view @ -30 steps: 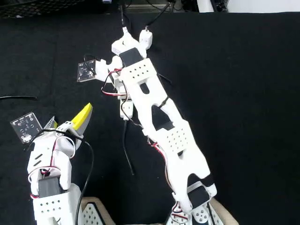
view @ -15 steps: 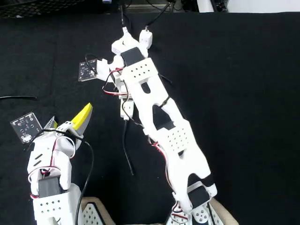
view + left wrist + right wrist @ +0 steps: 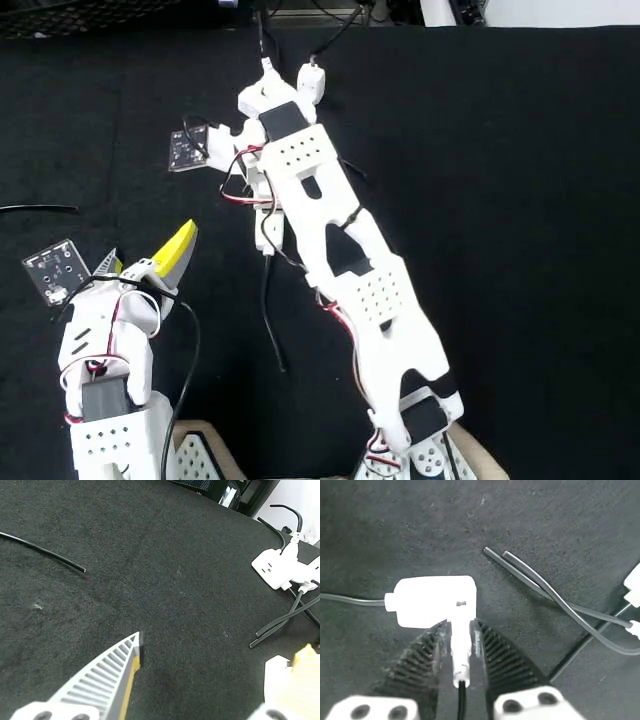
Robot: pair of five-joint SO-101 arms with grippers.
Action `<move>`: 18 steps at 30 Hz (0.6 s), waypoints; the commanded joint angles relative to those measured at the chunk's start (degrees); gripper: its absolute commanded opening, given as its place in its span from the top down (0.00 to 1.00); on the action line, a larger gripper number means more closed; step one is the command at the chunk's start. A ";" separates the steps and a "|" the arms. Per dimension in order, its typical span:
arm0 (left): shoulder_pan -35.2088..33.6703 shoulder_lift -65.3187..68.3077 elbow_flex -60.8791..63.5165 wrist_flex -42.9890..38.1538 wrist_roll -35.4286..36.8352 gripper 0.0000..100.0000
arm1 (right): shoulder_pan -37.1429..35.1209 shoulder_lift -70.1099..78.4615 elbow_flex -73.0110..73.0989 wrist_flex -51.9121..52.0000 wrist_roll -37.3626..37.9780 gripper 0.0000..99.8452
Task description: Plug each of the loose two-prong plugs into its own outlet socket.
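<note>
Right tool (image 3: 460, 626) holding still, pinching plug (image 3: 461, 655), prongs hidden against outlet socket (image 3: 432, 601).

High view overhead looking down on table (image 3: 520, 200), wrist views close above same black table, angled downward

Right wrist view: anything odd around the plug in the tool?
Nothing damaged. The right tool grips the white plug squarely, its tip against the white outlet block. Two grey cords beside it end loose.
</note>
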 commanded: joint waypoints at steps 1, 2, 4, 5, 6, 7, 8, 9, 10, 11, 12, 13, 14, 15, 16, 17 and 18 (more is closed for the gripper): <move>0.66 -0.53 0.66 0.00 0.26 0.55 | 0.09 0.04 -0.04 0.70 0.70 0.99; 0.66 -0.53 0.66 0.00 0.26 0.55 | -0.44 0.13 0.04 0.70 0.70 0.99; 0.75 -0.53 0.66 0.00 0.26 0.55 | -1.14 1.27 -0.22 0.70 0.70 0.99; 0.75 -0.53 0.66 0.00 0.26 0.55 | -1.58 1.98 -0.48 0.70 0.70 0.99; 0.75 -0.53 0.66 0.00 0.26 0.55 | -1.76 2.86 -0.48 0.70 0.70 0.99; 0.75 -0.53 0.66 0.00 0.26 0.55 | -2.20 3.65 -0.48 0.70 0.70 0.99; 0.75 -0.53 0.66 0.00 0.26 0.55 | -2.73 4.44 -0.48 0.70 0.70 0.99; 0.75 -0.53 0.66 0.00 0.26 0.55 | -3.08 5.23 -0.48 0.79 0.70 0.99; 0.75 -0.53 0.66 0.00 0.26 0.55 | -3.43 5.76 -0.48 0.79 0.62 0.99; 0.75 -0.53 0.66 0.00 0.26 0.55 | -3.78 6.29 -0.57 0.79 0.62 0.99; 0.75 -0.53 0.66 0.00 0.26 0.55 | -4.13 6.81 -0.57 0.79 0.62 0.99; 0.75 -0.53 0.66 0.00 0.26 0.55 | -4.31 7.25 -0.57 0.79 0.62 0.99; 0.75 -0.53 0.66 0.00 0.26 0.55 | -4.31 7.60 -0.22 0.88 0.62 0.99; 0.66 -0.53 0.66 0.00 0.26 0.55 | -4.31 8.13 -0.04 0.97 0.62 0.99; 0.66 -0.53 0.66 0.00 0.26 0.55 | -4.31 8.84 -0.04 1.14 0.62 0.99; 0.66 -0.53 0.66 0.00 0.26 0.55 | -4.04 9.54 -0.04 1.23 0.62 0.99; 0.66 -0.53 0.66 0.00 0.26 0.55 | -3.78 10.07 -0.04 1.41 0.62 0.99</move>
